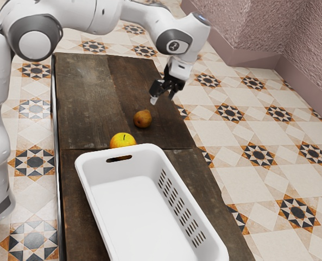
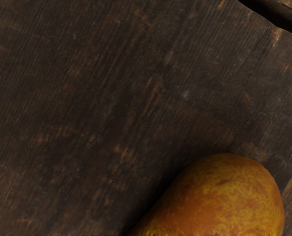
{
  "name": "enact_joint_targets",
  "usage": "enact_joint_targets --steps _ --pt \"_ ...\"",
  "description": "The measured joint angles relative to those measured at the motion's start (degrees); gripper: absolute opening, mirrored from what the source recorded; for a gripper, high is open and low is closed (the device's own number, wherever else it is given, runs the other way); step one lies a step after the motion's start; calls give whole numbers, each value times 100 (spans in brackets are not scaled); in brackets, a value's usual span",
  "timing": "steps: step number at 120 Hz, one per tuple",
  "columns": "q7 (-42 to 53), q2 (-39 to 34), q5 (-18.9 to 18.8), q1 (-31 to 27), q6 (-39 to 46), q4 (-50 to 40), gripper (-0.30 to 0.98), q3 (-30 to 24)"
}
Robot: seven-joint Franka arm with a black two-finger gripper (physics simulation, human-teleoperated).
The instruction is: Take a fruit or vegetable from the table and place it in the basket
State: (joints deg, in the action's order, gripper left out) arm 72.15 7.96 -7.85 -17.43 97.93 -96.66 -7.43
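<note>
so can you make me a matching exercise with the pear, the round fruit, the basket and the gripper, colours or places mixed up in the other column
1. pear
2. round fruit
3. basket
4. gripper

a. white, with slots in its side
b. raised over the table
c. brownish, apart from the basket
d. yellow, right by the basket's end

Pairs: 1-c, 2-d, 3-a, 4-b

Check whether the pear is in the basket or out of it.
Out: the pear rests on the wooden table, with bare wood showing between it and the basket's rim.
</note>
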Motion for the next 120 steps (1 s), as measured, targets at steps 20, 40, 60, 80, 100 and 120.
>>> enact_joint_targets --steps 20,40,60,80,100,120 --pt "568 -100 242 18 150 -263 69 119" --pt "1001 -189 341 -12 275 -590 69 186" --pt "1330 -235 374 3 336 -683 69 189" --pt "1578 -383 390 0 364 -852 69 189" --pt "1766 -526 417 2 390 -1044 69 189" --pt "1904 -657 429 3 420 -1231 69 189"
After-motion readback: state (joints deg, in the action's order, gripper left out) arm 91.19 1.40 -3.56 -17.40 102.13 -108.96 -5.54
